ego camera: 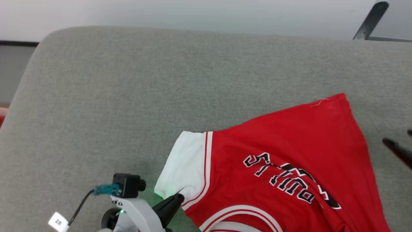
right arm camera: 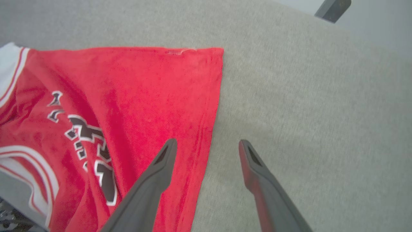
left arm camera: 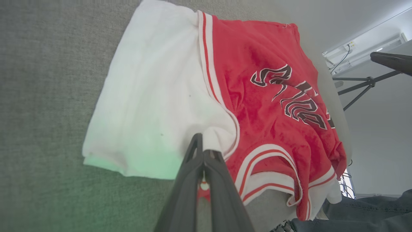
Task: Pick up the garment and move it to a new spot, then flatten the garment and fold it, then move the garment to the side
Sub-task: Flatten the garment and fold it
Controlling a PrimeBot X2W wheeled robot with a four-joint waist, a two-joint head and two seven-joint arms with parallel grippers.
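While the left gripper pinches the garment by its sleeve and the right gripper gapes empty, flattening looks unfinished — folding not yet begun.

Right gripper, fingers spread wide, straddles the edge of the red garment lying on the grey worktop.

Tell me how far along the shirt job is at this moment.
Done: the garment lies on the grey cushion, mostly spread but wrinkled. In hand: the left gripper is shut on the fabric by the white sleeve; the right gripper is open over its red edge. Left: smoothing, folding, moving it aside; no fold is visible.
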